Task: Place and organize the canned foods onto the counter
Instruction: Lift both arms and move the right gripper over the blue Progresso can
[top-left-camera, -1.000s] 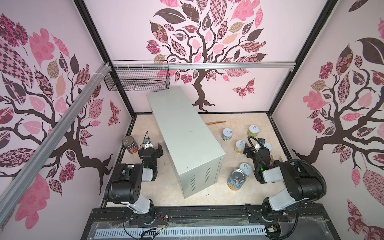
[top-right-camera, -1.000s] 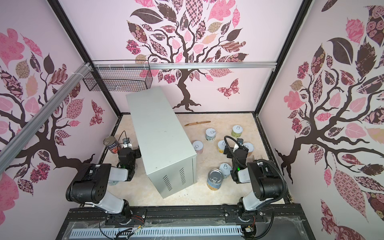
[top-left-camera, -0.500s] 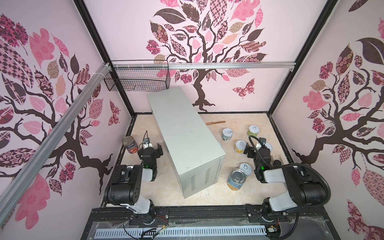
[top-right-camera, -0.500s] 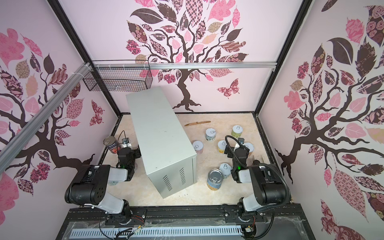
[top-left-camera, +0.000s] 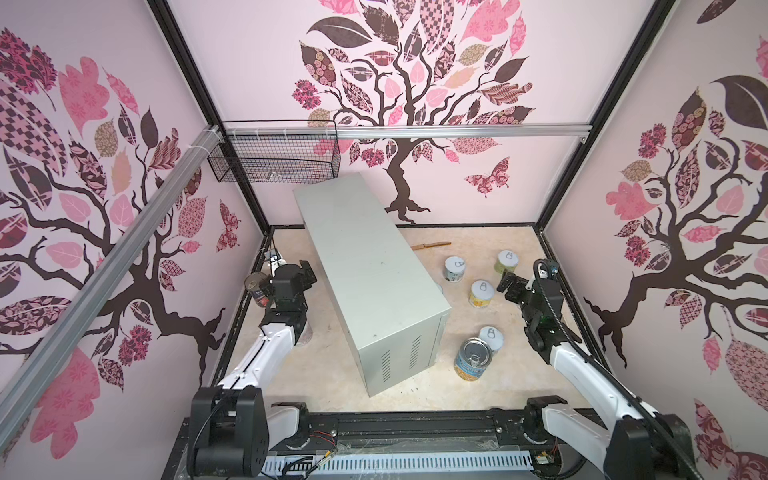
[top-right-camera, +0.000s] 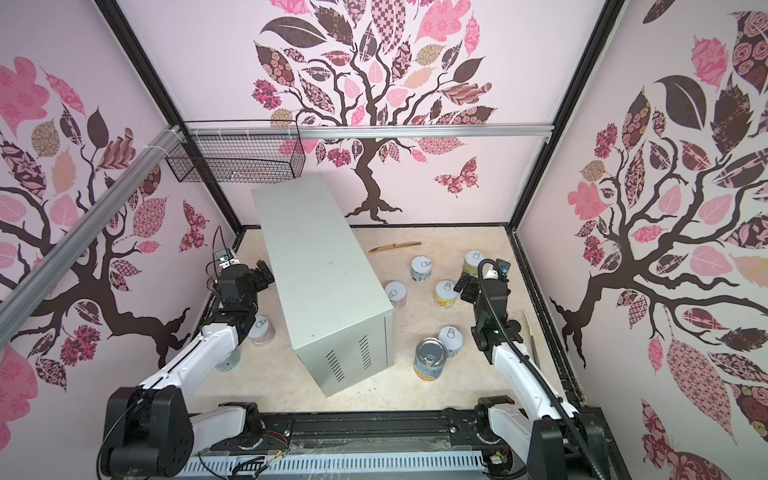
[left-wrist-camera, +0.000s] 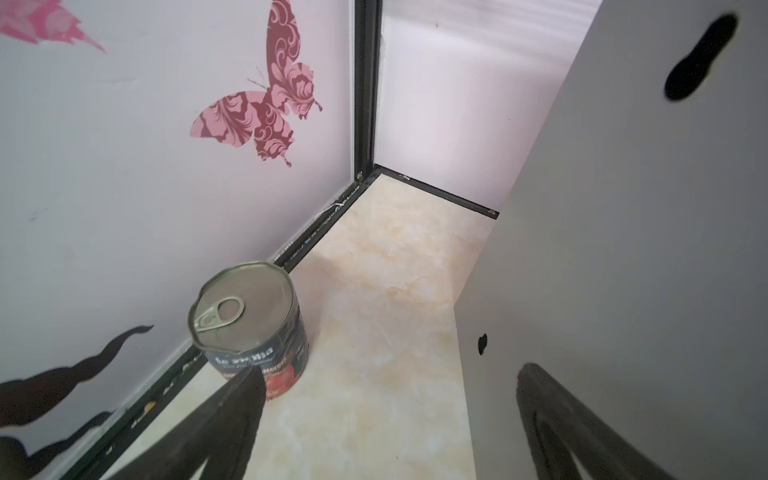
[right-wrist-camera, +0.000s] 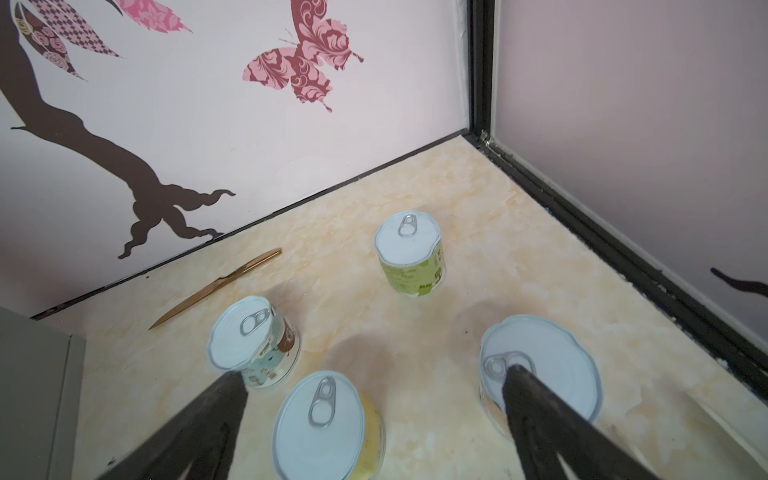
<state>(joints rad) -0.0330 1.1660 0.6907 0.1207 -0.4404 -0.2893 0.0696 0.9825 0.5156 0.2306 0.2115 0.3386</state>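
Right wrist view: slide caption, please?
Open right gripper aimed at four white-lidded cans on the floor; brown knife beyond.

The left arm (top-left-camera: 270, 353) and right arm (top-left-camera: 582, 374) wear white shells between black joints, with bulky black bases; a black cable (top-right-camera: 478, 272) loops behind the fingers (right-wrist-camera: 552, 419); those fingers are dark, matte, tapered.

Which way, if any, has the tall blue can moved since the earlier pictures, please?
No. The tall blue can stands where it did, near the counter's vented end, beside a short white-lidded can.
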